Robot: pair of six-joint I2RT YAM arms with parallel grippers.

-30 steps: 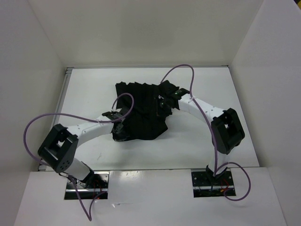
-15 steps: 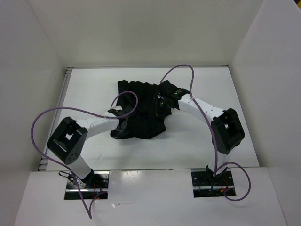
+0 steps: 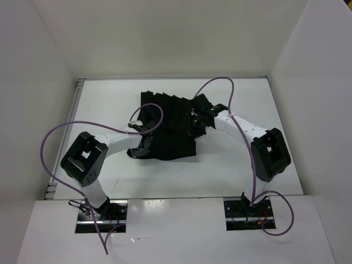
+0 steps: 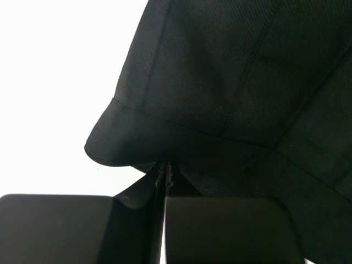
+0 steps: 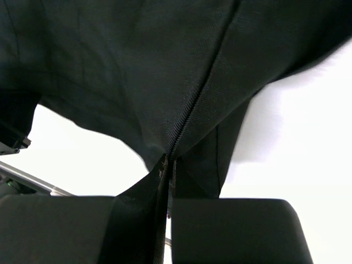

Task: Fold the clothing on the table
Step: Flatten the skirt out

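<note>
Skirt [image 3: 168, 124], black and pleated, bunched near centre of white surface [image 3: 104, 110], pleated edge toward far wall. Left hand [image 3: 144, 146] at skirt's near-left corner, fingers pressed together on fold of hem; fabric spreads away beyond fingertips. Right hand [image 3: 196, 125] at skirt's right edge, fingers likewise clamped on thin fabric edge beside seam. Skirt spans gap between both hands.
</note>
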